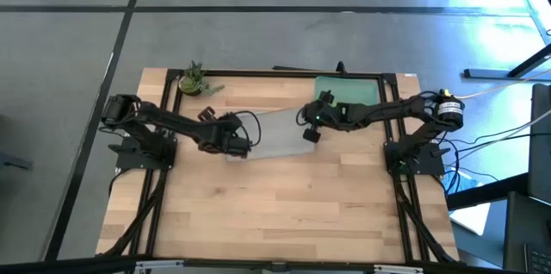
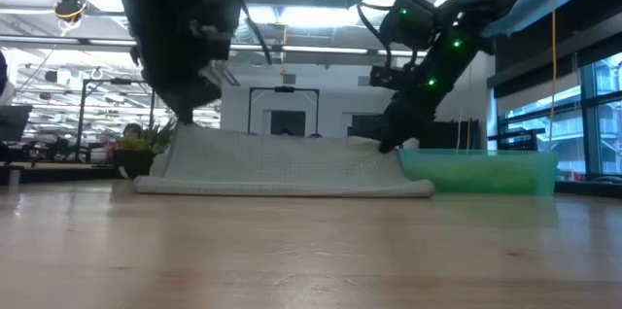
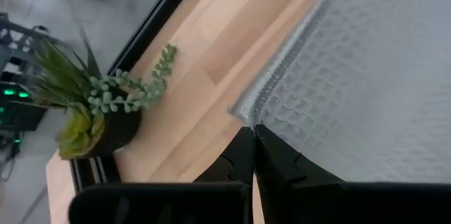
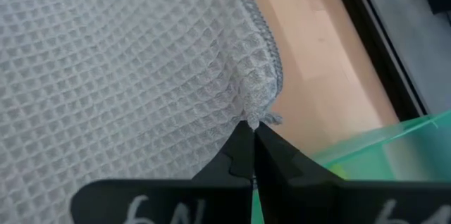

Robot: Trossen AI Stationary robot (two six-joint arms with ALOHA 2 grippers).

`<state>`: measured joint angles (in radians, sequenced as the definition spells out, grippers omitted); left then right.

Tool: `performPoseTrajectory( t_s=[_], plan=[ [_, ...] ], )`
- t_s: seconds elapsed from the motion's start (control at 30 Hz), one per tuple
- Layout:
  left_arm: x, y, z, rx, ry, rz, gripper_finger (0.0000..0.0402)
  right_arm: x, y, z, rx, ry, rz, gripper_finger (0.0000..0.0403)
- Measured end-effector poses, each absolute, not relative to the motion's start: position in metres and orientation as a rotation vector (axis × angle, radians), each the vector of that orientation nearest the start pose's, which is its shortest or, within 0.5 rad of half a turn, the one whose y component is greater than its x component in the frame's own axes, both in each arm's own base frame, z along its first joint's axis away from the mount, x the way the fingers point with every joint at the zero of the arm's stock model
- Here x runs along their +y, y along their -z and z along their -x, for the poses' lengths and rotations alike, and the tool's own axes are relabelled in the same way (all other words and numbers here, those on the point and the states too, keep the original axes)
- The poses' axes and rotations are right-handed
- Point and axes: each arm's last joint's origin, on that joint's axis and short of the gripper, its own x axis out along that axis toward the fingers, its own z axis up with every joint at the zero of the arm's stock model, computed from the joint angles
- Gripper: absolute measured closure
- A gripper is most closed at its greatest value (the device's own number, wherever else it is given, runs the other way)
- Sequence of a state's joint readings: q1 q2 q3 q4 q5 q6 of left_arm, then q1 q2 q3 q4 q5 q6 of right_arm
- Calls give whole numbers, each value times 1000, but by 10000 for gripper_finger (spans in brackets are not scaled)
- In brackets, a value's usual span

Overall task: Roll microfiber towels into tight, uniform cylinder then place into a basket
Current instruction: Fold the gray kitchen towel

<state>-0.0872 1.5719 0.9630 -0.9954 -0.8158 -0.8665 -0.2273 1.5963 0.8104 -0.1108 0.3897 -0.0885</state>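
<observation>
The grey towel lies spread near the middle of the counter, toward its far edge, between the two arms. The left pincer is pinched shut on the towel's left side; in the left wrist view its fingers meet at the hem by a corner of the waffle-weave cloth. The right pincer is likewise closed on the towel's right corner, and the right wrist view shows its fingertips clamped on a bunched tip of the fabric. In the low view both gripped sides of the towel are lifted a little off the wood while its near edge rests on it. The teal basket sits at the far right corner of the counter, just beside the towel's right end. A small potted plant stands at the far left corner, apart from the cloth.
</observation>
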Motion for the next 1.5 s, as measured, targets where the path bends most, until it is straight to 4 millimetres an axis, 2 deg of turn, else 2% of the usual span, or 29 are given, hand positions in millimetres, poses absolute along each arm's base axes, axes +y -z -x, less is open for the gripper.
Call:
performPoseTrajectory(
  t_s=[0.17,0.37,0.63,0.93,1.2,1.33,1.5],
  plan=[
    [12,-173,-251,1040,-1118,-8,401,-82,-163,-291,920,531,141,399],
    [22,-170,-253,1022,-1138,14,395,-82,-163,-291,916,536,132,383],
    [35,-171,-252,1020,-1180,11,356,-82,-164,-292,899,544,118,335],
    [45,-171,-251,1018,-1217,36,305,-82,-165,-294,879,542,105,251],
    [55,-171,-250,1016,-1254,51,303,-83,-165,-294,873,544,102,198],
    [56,-170,-249,1029,-1247,75,301,-83,-166,-294,873,544,102,185],
    [55,-167,-249,1121,-1143,178,301,-82,-165,-294,863,528,62,182]
  ],
)
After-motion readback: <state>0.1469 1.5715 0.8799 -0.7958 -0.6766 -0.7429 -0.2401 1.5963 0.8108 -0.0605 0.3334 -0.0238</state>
